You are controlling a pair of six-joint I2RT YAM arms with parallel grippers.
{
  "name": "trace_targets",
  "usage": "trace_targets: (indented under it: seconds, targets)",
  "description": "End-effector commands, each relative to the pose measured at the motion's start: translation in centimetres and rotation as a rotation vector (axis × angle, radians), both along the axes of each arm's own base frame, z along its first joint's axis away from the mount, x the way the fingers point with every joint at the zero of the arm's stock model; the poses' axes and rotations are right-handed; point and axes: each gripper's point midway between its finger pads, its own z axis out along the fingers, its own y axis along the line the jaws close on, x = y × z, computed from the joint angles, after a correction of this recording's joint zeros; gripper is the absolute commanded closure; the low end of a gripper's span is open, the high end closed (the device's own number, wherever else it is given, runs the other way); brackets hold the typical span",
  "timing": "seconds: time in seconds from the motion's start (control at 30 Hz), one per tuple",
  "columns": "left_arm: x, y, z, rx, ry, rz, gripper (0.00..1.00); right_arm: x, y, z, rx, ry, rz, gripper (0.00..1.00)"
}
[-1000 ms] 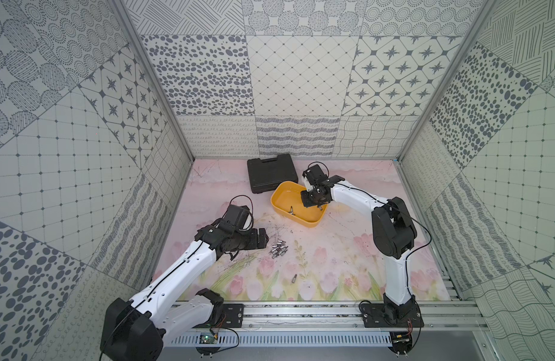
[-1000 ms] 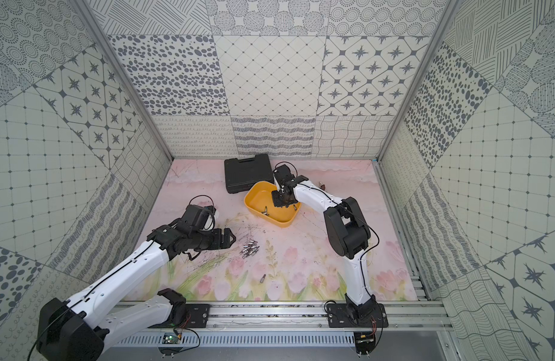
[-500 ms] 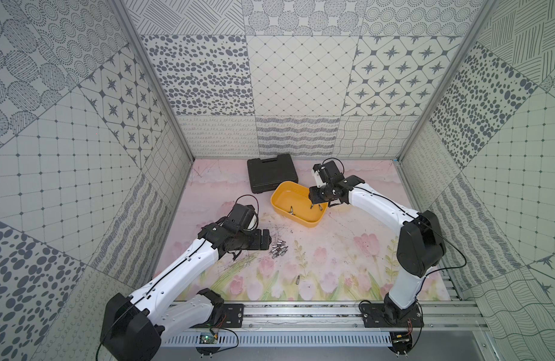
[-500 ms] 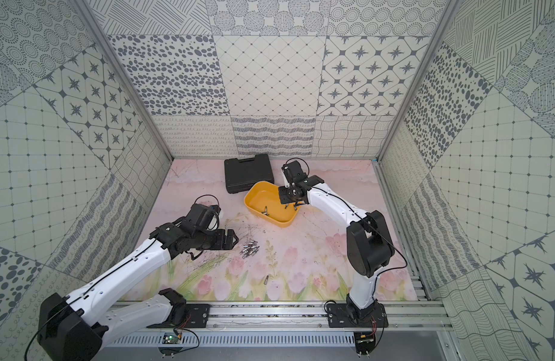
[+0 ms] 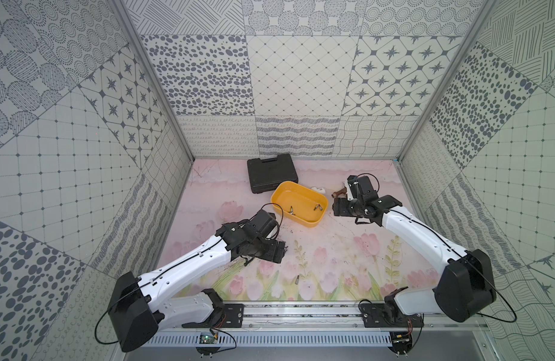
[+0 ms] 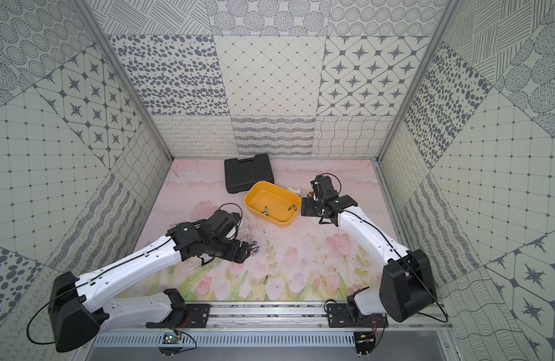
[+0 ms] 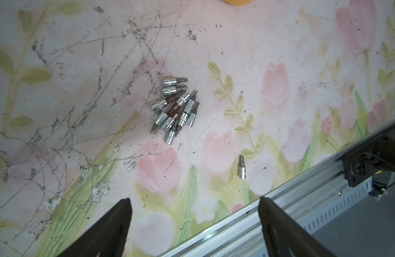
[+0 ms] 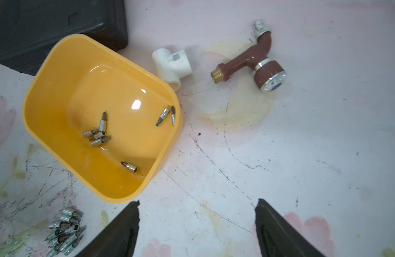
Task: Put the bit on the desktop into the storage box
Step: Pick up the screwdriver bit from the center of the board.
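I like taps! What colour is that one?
Reddish-brown tap, silver ends; clearest in right wrist view.

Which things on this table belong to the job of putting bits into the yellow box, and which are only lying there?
Belong to the job: storage box; heap of loose bits; lone bit apart from the heap; bits already inside the box.
Only lying there: black tool case; white pipe tee; brown tap.

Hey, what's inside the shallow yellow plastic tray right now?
Loose silver metal bits lie on the floor of the shallow yellow plastic tray: an overlapping cluster, a pair by one wall, and a single bit. Nothing covers the tray, but overlap hides the cluster's exact count.
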Motion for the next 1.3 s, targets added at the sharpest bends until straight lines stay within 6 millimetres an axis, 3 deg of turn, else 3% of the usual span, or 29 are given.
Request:
trace_targets:
  seconds: [0.0, 0.2, 0.4, 0.93, 1.27]
  targets:
    - [-2.4, -0.6, -0.7, 0.107, 0.061, -0.036, 0.08, 0.3, -2.0, 1.7, 0.057, -0.083, -0.103, 0.06]
    - [-5.0, -2.3, -2.2, 0.188, 0.147, -0.114, 0.16, -0.3, -4.7, 2.3, 0.101, -0.119, -0.193, 0.03]
    - [-6.6, -3.3, -3.9, 0.309, 0.205, -0.178, 0.26, -0.6, -5.8, 2.1, 0.109, -0.119, -0.224, 0.04]
    - [-7.9, -8.8, -8.6, 0.346, 0.306, -0.274, 0.42, -1.0, -6.4, 1.3, 0.114, -0.104, -0.242, 0.03]
    - [-7.3, -9.2, -11.2, 0.427, 0.31, -0.267, 0.5, -1.2, -6.7, 0.8, 0.121, -0.097, -0.249, 0.03]
